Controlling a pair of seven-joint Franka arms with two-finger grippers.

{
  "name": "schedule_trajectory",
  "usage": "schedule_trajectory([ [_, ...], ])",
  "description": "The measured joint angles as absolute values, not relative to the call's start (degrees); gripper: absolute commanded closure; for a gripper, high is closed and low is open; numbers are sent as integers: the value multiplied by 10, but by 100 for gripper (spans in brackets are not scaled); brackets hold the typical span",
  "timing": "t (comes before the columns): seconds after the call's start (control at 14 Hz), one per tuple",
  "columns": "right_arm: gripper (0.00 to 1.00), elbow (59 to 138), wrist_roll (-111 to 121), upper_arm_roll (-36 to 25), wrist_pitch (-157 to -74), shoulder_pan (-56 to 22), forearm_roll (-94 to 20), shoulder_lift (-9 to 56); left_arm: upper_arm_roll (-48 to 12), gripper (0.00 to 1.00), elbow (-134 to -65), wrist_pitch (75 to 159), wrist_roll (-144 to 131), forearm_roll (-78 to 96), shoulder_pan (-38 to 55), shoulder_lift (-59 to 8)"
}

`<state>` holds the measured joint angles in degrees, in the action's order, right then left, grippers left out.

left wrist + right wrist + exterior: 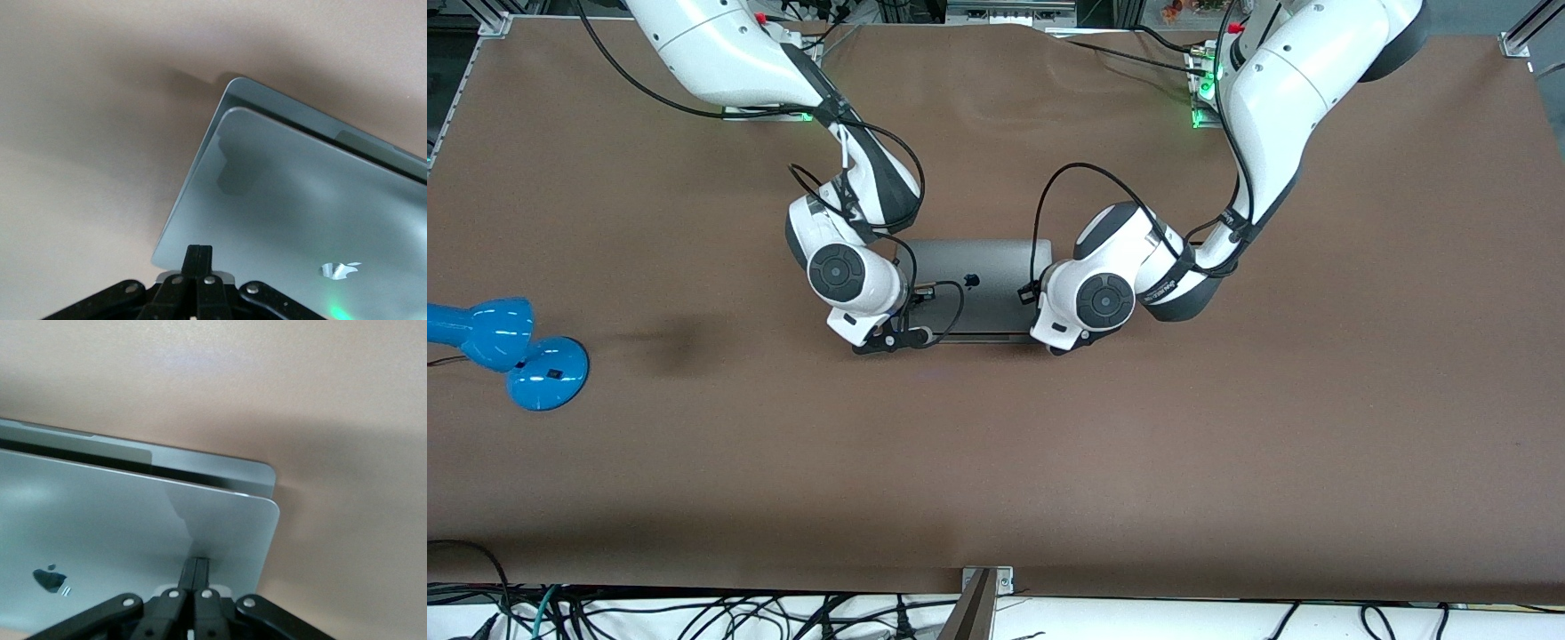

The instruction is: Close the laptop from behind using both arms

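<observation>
The grey-silver laptop [978,276] lies in the middle of the table, lid down, with the apple logo up. A thin dark gap still shows between the lid and the base along the edge nearer the front camera. My right gripper [914,336] is shut and empty. Its tips rest on the lid [120,520] by the corner toward the right arm's end, as the right wrist view [198,568] shows. My left gripper [1051,340] is shut and empty too. Its tips [199,255] rest on the lid [300,200] by the corner toward the left arm's end.
A blue lamp [507,345] lies on the brown table [1227,427] at the right arm's end. Black cables loop from both wrists over the laptop. Cables hang along the table edge nearest the front camera.
</observation>
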<state>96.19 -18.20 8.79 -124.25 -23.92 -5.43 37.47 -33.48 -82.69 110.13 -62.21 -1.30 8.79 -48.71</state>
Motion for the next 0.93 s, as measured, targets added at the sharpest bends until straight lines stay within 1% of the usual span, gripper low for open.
schedule_trajectory([
  [0.43, 100, 961, -173, 88, -1283, -239, -44, 398, -322, 100, -820, 1139, -622, -47, 99, -522],
  [0.71, 100, 944, -170, 88, -1282, -239, -44, 398, -322, 100, -815, 1156, -622, -48, 100, -539],
  [0.86, 100, 925, -170, 88, -1263, -234, -44, 398, -322, 100, -813, 1158, -622, -48, 102, -539],
  [0.93, 67, 915, -170, 88, -1246, -230, -44, 398, -322, 56, -812, 1159, -622, -48, 103, -540],
])
